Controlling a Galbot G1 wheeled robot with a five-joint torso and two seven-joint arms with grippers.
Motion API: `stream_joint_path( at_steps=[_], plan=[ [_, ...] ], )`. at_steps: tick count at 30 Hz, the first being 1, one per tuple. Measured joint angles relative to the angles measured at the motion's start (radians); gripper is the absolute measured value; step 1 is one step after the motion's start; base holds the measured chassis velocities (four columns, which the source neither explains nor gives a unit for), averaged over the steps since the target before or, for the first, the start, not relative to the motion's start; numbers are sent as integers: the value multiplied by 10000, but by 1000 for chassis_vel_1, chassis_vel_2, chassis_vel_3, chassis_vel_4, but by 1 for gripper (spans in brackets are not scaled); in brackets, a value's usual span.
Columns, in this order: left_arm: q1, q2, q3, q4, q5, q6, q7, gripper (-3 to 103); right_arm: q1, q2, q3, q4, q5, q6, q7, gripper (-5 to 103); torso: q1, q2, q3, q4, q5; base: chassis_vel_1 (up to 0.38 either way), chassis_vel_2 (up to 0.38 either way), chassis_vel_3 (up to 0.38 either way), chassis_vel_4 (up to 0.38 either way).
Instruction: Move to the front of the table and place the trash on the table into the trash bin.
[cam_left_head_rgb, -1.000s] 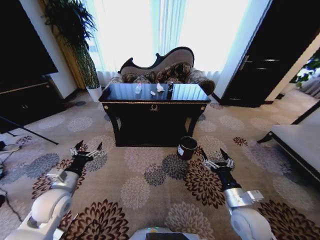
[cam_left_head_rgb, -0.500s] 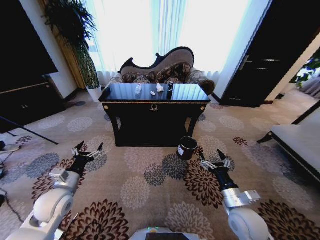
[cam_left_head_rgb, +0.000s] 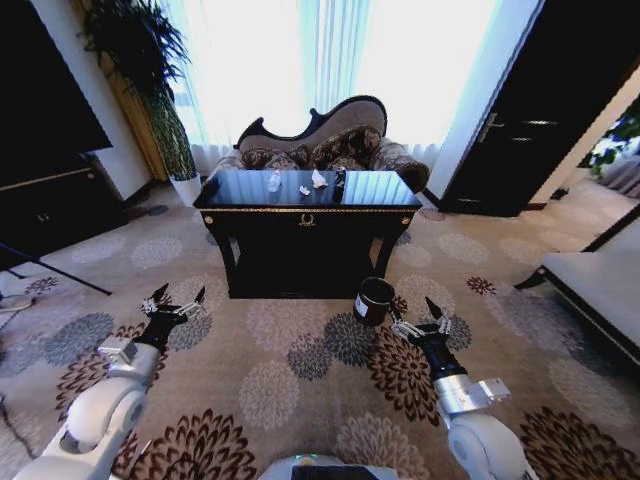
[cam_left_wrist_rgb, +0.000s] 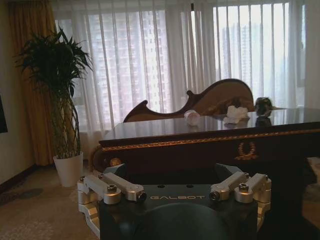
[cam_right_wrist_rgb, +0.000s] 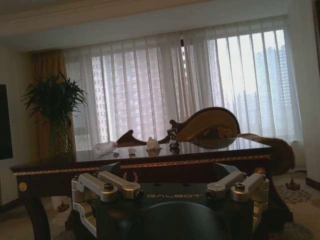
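Note:
The glossy black table stands ahead of me on the carpet. On its top lies the trash: a clear bottle, a small white scrap, a crumpled white paper and a dark shiny can. The black trash bin stands on the floor by the table's front right leg. My left gripper hangs open low at the left. My right gripper is open just right of the bin. The left wrist view shows the bottle, paper and can on the table.
A patterned sofa sits behind the table against bright curtains. A plant in a white pot stands at the back left beside a dark cabinet. A low bench lies at the right. Open carpet stretches between me and the table.
The whole picture has shifted a little, with the table slightly nearer: the camera has moved. My right gripper sits a bit closer to the bin. No trash has moved.

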Motion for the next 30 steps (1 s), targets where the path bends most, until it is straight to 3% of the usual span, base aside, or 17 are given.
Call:
stream_joint_path(
  at_steps=[11,30],
  plan=[
    [100,-229,12,101,97,-47,50,99,-1,-39,5,84,7,8,47,100,10,-5,3,1,2,-224,213,237,-229],
    [154,-270,-86,32,63,-61,56,99,31,134,-398,42,-78,53,59,100,6,-3,2,1,1,-116,114,107,-117]
  ],
)
